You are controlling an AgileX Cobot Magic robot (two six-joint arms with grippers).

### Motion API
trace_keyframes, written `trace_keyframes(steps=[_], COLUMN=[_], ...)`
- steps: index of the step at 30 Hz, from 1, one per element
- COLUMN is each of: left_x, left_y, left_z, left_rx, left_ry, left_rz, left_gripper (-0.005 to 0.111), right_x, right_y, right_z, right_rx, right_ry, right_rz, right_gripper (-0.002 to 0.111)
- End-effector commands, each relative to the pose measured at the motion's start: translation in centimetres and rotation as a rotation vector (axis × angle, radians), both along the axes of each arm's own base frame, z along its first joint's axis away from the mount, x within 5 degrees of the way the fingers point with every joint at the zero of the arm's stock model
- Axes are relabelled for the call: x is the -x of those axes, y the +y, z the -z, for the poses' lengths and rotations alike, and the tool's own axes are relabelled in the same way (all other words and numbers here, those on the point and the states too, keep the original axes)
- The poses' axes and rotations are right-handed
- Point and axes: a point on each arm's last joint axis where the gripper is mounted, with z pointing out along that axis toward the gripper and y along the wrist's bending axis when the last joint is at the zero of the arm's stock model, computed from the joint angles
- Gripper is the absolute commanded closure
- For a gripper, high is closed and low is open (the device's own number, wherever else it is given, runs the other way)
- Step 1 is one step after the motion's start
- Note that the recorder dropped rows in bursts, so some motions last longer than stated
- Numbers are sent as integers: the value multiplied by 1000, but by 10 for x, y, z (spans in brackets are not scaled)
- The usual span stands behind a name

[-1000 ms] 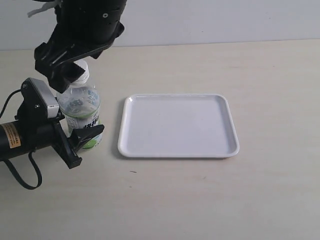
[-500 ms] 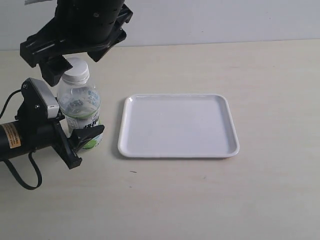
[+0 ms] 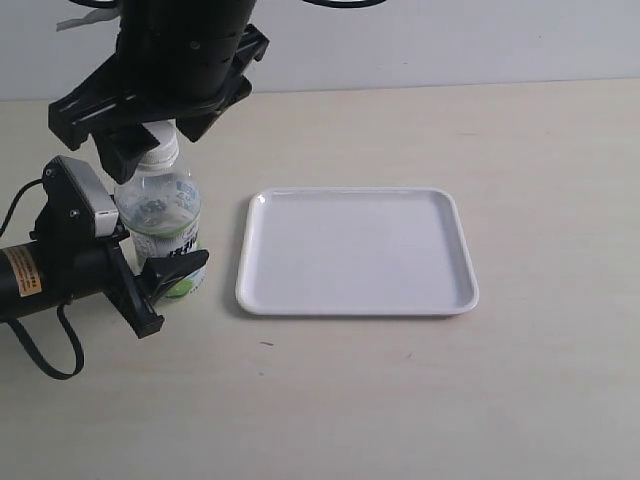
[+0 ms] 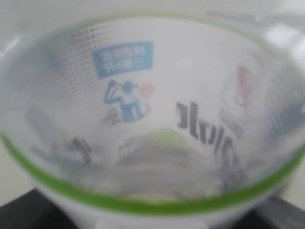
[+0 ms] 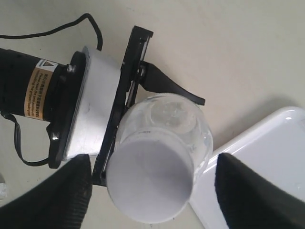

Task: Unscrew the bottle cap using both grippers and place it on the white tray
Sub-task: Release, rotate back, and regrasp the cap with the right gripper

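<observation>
Slippage looks likeliest: the right gripper (image 5: 155, 191) stands open with the bottle cap (image 5: 151, 177) between its fingers, and a weak pinch could skid round it or spin the bottle (image 3: 160, 215) inside the left gripper (image 3: 160, 255) clamping its lower body, near the white tray (image 3: 355, 250).

White cap (image 5: 150, 183), white-and-green bottle label (image 4: 143, 95), white tray (image 3: 355, 301).

The bottle cap (image 5: 151, 183), on the bottle (image 5: 198, 126), sits midway between the right gripper's (image 5: 159, 188) spread jaws, touching neither, the white tray (image 5: 267, 152) outside one.
</observation>
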Motion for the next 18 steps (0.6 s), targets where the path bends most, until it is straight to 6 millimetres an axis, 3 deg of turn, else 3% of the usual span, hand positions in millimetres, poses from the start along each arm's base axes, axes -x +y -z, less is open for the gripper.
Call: trace_keyframes(steps=[1, 5, 18], left_x=[-1, -1, -1], left_y=[-2, -2, -2], left_z=[-8, -8, -8], left_rx=[38, 40, 41], left_ry=[-44, -42, -40], left_rz=[10, 9, 8], left_gripper=[107, 107, 107], right_x=[1, 2, 3], right_y=[-1, -2, -4], right_z=[-6, -15, -14], right_rx=[-7, -31, -2], right_ry=[-21, -48, -44], right_rz=[-1, 2, -1], right_gripper=[40, 40, 47])
